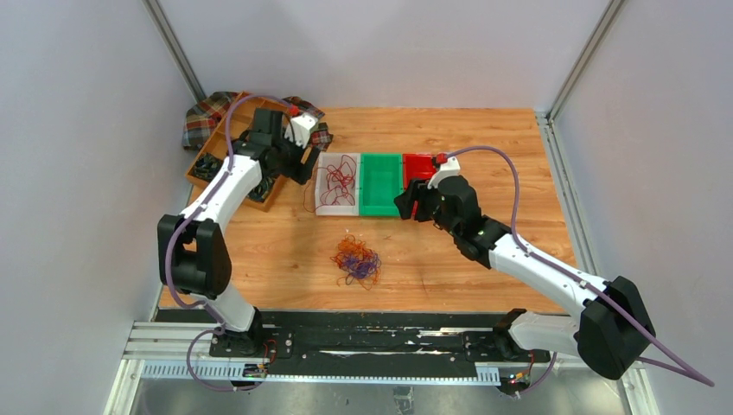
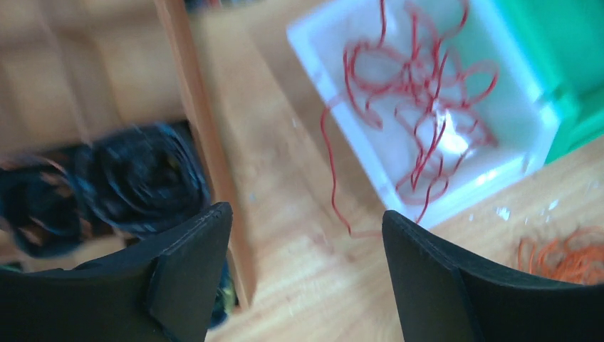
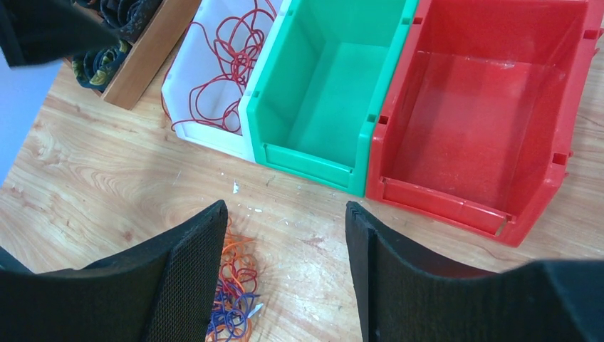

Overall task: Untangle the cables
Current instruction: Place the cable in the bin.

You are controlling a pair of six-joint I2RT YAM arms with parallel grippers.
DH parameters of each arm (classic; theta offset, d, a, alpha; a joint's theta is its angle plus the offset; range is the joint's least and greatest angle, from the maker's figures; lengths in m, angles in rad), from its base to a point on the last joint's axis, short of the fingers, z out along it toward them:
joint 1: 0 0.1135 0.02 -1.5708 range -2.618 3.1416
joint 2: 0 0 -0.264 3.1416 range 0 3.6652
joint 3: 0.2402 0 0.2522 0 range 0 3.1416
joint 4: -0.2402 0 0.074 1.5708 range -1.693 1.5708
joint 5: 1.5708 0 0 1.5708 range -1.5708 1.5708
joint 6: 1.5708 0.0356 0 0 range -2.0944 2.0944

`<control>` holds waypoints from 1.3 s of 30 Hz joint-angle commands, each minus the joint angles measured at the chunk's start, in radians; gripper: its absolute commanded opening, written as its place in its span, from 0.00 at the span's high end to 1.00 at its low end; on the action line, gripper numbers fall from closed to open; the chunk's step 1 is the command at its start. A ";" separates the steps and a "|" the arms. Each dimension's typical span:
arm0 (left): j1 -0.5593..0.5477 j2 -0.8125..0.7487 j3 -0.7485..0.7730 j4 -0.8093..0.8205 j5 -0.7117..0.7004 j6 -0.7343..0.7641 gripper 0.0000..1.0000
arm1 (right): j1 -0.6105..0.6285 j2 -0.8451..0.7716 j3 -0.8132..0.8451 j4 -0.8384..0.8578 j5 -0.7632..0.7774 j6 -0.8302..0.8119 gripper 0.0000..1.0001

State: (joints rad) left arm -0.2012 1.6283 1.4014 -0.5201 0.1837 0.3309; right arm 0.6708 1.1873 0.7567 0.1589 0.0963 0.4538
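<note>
Cables in two lots. Loose heap of red strands [image 1: 339,177] inside the white bin [image 1: 337,210], leftmost of three bins set side by side at mid-desk, with green bin [image 1: 381,211] in the middle and red bin [image 1: 420,166] at the right. One red loop [image 2: 331,167] spilling over the white bin's left wall onto the bare desk [image 1: 484,156]. Farther toward the arm bases, well apart from the bins, an orange-and-purple clump [image 1: 356,261] lying on the wood, touched by nothing.

Left end effector [image 2: 306,214] hovering over the strip of desk between the wooden tray [image 2: 206,142] and the white bin, jaws spread wide, clamped on nothing. Red loop seen on the desk beyond the gap between its fingers. Black coiled bundles [image 2: 142,178] in the tray, blurred.

Right end effector [image 3: 285,210] poised above the desk just in front of the green bin, jaws likewise wide apart, nothing between them. Edge of the clump showing beside its left finger [image 3: 192,271].
</note>
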 commanded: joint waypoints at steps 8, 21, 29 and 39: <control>0.063 0.068 -0.195 0.094 0.126 -0.081 0.33 | 0.002 -0.011 -0.030 0.008 -0.027 0.028 0.39; 0.068 0.127 -0.218 0.166 0.127 -0.114 0.88 | 0.003 -0.002 -0.027 0.005 -0.038 0.027 0.39; 0.057 -0.042 -0.138 0.074 0.167 -0.142 0.99 | 0.004 0.001 -0.015 0.009 -0.044 0.030 0.40; -0.065 -0.006 -0.062 0.101 0.153 -0.192 0.99 | 0.004 -0.027 -0.037 -0.004 -0.032 0.037 0.42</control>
State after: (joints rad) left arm -0.2283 1.5761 1.3117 -0.4381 0.3508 0.1654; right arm 0.6712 1.1893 0.7345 0.1581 0.0532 0.4797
